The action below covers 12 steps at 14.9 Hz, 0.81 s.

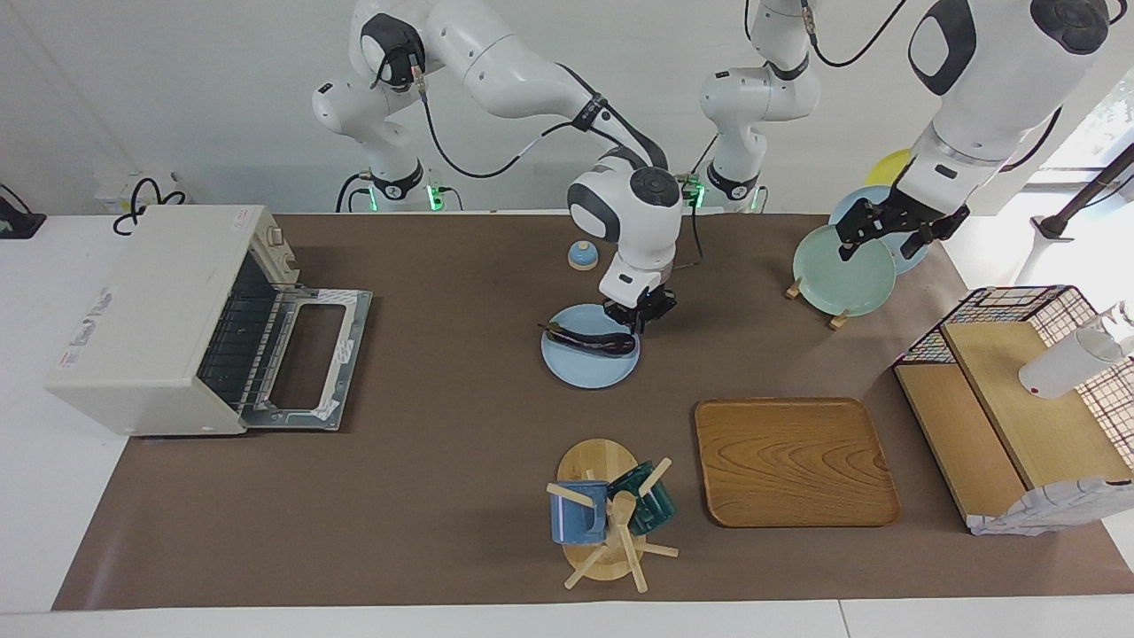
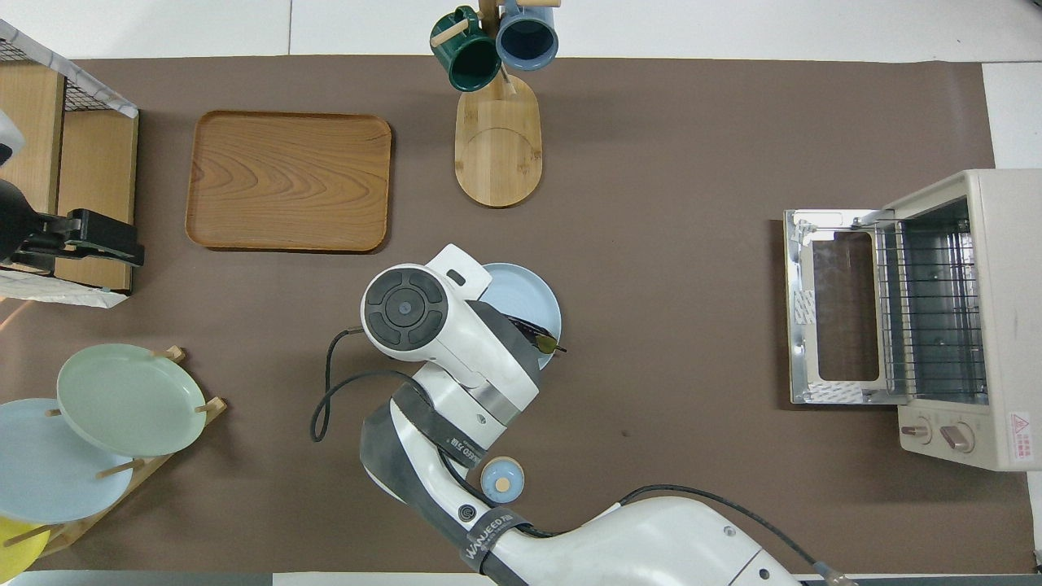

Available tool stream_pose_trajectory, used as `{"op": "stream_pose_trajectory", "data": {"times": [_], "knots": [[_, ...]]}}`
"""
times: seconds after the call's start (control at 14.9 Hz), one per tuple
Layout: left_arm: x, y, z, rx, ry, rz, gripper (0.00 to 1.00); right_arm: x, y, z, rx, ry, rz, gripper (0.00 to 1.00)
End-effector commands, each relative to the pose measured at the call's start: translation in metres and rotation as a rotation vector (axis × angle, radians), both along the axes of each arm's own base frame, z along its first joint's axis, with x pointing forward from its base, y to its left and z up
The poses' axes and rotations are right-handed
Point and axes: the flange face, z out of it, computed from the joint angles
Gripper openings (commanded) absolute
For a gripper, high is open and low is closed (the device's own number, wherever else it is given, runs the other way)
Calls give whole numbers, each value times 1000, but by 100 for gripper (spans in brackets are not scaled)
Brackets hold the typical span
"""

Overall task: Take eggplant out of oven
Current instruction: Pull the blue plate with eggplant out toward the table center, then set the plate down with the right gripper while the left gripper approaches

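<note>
The eggplant (image 1: 592,338), slim and dark purple, lies across a light blue plate (image 1: 585,368) in the middle of the table. My right gripper (image 1: 640,317) is low over the eggplant's end that points toward the left arm's end of the table. In the overhead view the right wrist covers most of the eggplant (image 2: 544,342), and only its stem end shows on the plate (image 2: 529,293). The cream-white oven (image 1: 133,337) stands at the right arm's end with its door (image 1: 306,359) dropped flat. My left gripper (image 1: 897,235) hangs open, high near the wire shelf rack.
A wooden tray (image 1: 793,461) and a mug tree (image 1: 607,514) with two mugs lie farther from the robots than the plate. A green plate (image 1: 842,270) leans in its rack and a wire shelf rack (image 1: 1019,399) stands beside it. A small blue knobbed lid (image 1: 582,255) sits nearer the robots.
</note>
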Motion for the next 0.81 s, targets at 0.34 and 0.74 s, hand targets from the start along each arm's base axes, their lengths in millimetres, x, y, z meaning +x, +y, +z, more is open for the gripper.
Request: {"op": "stream_pose_trajectory", "data": {"times": [0.34,0.74], "knots": [[-12,-32,-14,6,-28,194,100,25,-186,55,-464,105,107,0],[-24,-111,-43,8,-38,516,100,35,-381,-28,-392,148,80,0]]}}
